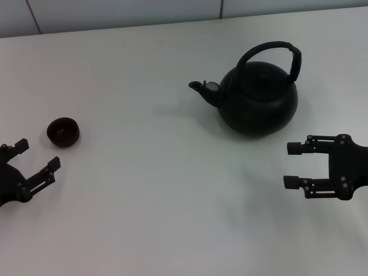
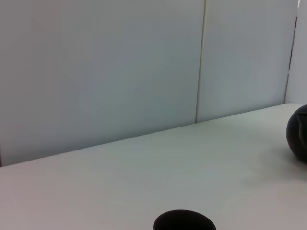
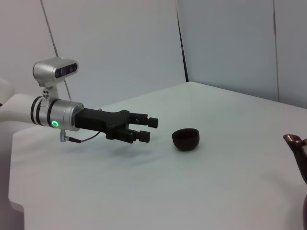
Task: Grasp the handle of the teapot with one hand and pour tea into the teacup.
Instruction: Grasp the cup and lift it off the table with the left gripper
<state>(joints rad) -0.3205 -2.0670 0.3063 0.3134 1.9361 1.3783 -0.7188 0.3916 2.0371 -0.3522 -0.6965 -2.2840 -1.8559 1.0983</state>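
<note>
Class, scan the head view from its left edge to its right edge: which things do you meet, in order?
Left claw → teacup → teapot, spout first, its arched handle rising above the lid → right claw.
</note>
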